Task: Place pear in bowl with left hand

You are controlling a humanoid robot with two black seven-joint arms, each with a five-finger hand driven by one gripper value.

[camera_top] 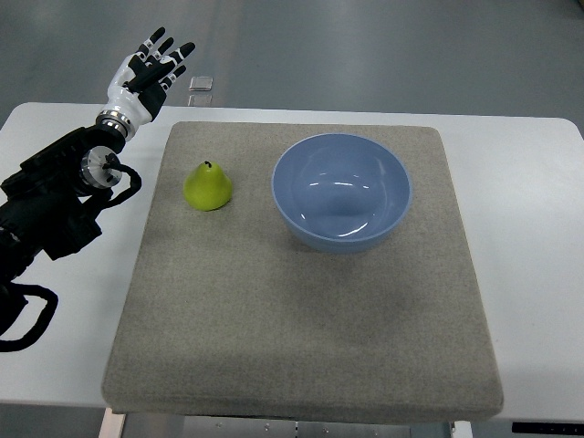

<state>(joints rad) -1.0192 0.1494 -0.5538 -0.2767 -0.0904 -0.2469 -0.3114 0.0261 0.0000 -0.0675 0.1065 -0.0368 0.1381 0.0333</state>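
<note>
White left hand (146, 73) hovers open, fingers (161, 44) spread.

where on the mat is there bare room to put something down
The whole near half of the mat, in front of the pear and the blue bowl, is bare. A narrow strip lies free between pear and bowl. The far half is crowded.

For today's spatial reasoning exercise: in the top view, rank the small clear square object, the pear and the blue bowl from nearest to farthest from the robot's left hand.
1. Small clear square object, beyond the table's far edge, just right of the left hand.
2. Pear, upright on the mat's left part.
3. Blue bowl, farther right on the mat.
</note>
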